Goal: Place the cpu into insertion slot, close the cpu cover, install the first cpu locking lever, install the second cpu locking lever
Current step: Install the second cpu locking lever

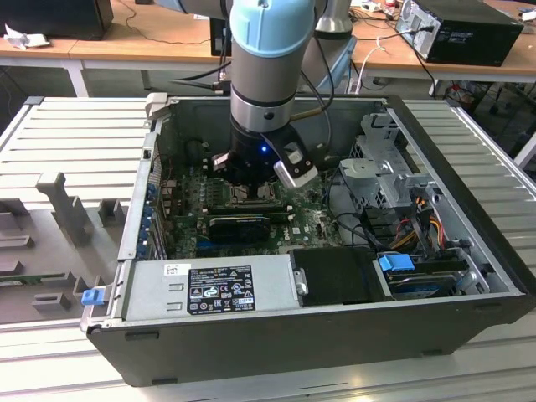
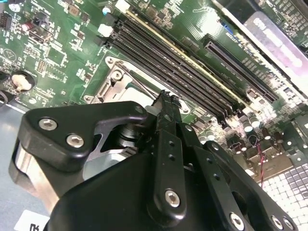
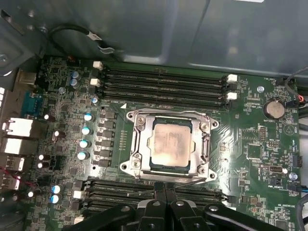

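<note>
1. In the exterior view, the arm (image 1: 270, 75) stands nearly vertical and reaches straight down into the open computer case (image 1: 469, 201), which lies on its side on the slatted worktop (image 1: 75, 134). The wrist sits low over the green motherboard (image 1: 310, 219), just above the socket region, with the long black expansion card (image 1: 241, 224) just beside it on the side nearer the camera.

2. In the first wrist view, the cpu (image 3: 169, 144) lies flat and square inside the insertion slot (image 3: 133, 163). The cpu cover (image 3: 169, 115) is down around it, its central window framing the chip's tan-grey face. A thin wire lever (image 3: 185, 183) runs along the socket edge nearest the gripper (image 3: 164, 190). The two fingertips are pressed together with nothing between them, and they sit at that lever.

3. My judgement is that lever work is the step in hand. To do it well, the closed tips should press on the wire itself, not on the cover plate or the memory slots (image 3: 163, 79). The lever should be swept sideways under its retaining tab, so that it does not spring back.

4. In the second wrist view, the gripper's black linkage (image 2: 166, 159) comes in at a slant. Its fingertip (image 2: 166, 103) is down at the socket's silvery corner (image 2: 113, 82), beside the long dark memory slots. The tips are closed and hold nothing.
</note>
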Motion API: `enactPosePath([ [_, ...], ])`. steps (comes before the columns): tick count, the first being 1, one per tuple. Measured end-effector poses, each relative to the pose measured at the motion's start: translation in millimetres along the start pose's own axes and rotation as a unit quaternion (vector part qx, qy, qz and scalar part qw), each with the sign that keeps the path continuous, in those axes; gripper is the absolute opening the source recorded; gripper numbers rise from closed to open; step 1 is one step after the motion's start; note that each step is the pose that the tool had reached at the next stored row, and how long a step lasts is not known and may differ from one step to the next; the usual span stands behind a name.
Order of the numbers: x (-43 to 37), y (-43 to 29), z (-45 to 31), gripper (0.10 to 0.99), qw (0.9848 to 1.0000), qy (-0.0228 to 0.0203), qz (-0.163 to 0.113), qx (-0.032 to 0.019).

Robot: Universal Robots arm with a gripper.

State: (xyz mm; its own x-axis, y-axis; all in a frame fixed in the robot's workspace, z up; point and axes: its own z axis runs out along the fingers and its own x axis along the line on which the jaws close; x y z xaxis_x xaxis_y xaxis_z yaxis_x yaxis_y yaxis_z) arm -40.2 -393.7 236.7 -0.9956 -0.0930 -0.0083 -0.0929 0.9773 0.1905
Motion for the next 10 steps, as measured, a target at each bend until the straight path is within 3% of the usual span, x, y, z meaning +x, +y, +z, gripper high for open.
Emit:
enactPosePath([
  [10, 8.1, -0.3, 3.3, 0.106, 1.0000, -0.0001, 0.000, -0.0009],
])
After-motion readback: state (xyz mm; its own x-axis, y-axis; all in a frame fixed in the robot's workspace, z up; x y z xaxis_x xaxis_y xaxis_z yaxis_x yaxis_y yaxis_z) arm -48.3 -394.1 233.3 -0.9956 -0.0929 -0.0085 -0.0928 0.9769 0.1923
